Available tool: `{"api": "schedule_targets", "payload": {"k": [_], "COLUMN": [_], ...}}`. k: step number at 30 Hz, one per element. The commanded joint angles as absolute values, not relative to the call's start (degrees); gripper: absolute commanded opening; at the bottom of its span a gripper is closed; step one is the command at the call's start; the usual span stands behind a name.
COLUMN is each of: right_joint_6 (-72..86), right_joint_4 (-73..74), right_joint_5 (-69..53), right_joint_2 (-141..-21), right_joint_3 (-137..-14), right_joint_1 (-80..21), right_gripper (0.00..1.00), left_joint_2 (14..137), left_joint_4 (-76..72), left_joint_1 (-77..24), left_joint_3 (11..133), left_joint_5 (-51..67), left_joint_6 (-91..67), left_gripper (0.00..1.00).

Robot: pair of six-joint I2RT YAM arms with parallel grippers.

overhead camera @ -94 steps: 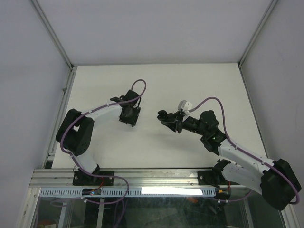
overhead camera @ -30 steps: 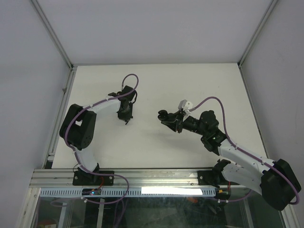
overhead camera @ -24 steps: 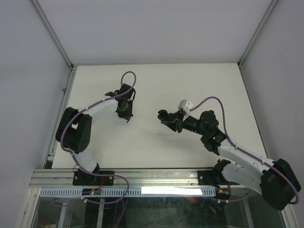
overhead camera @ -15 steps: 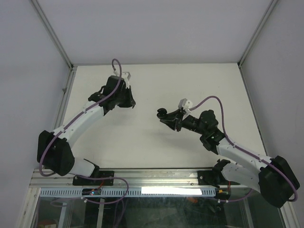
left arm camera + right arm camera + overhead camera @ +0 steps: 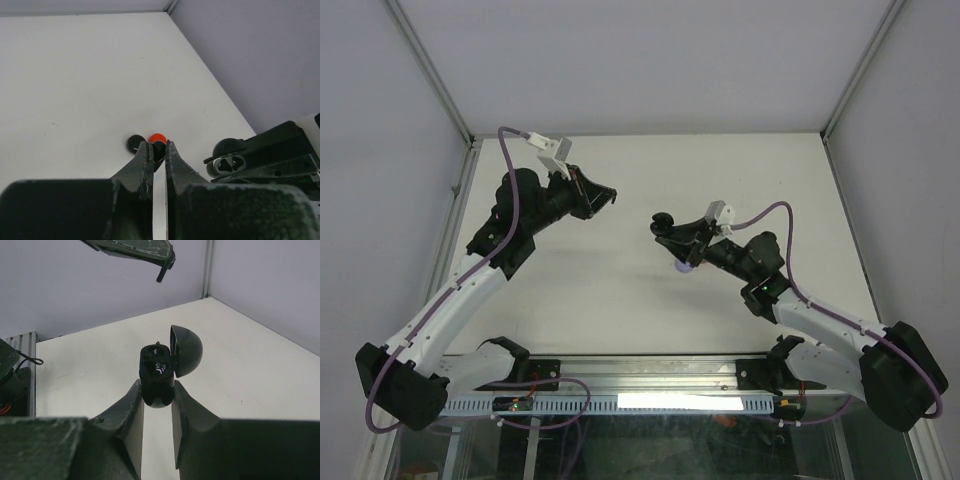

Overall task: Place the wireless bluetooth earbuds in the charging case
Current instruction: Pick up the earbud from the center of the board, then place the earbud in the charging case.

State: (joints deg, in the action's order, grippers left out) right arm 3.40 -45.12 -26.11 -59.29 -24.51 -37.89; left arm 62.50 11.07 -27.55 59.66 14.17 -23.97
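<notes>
Right gripper [image 5: 157, 388] clamps the charging case [image 5: 156, 374] above the middle of the table [image 5: 620, 310], lid [image 5: 187, 351] swung open, slots turned toward the other arm, probably to present them. Farther off, toward the far-left corner, left gripper [image 5: 158, 148] pinches an orange-tipped earbud [image 5: 156, 139], aloft, well apart from the case.

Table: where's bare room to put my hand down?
Free: the table along the back wall, and its near middle by the front rail. Crowded: the centre, around the left fingers and the charging case in the right fingers.
</notes>
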Motion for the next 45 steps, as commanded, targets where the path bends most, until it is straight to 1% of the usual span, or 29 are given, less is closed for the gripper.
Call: {"api": "schedule_targets", "payload": {"k": [1,13,18,27,38,45], "right_joint_6": [5.55,8.76,9.14,8.44,7.75,7.65], "right_joint_4": [-56.12,-69.38,-71.12,-72.03,-72.07,-72.09], "right_joint_5": [-21.90,-19.95,-19.53,-19.64,-20.63,-20.96], "right_joint_2": [-60.25,-65.41,-66.29,-66.44,-66.09,-65.92], "right_joint_3": [-25.32,-25.34,-25.42,-25.66,-25.65,-25.53], "right_joint_1": [-38.76,-41.42,-42.16,-42.63,-42.98,-42.97], "right_gripper": [0.00,0.00,0.00,0.00,0.00,0.00], "left_joint_2": [58.67,55.11,55.97,58.08,58.66,57.66], "left_joint_4": [-2.97,-21.98,-26.34,-27.95,-28.20,-27.61], "left_joint_1": [-29.38,-34.99,-38.92,-43.06,-44.14,-44.26], "left_joint_3": [56.34,48.37,47.22,46.62,45.67,45.00], "left_joint_5": [18.99,21.22,22.30,20.87,17.50,14.46], "left_joint_6": [-29.04,-30.64,-28.98,-26.10,-23.93,-23.47], "left_gripper": [0.01,0.02,0.03,0.03,0.02,0.00]}}
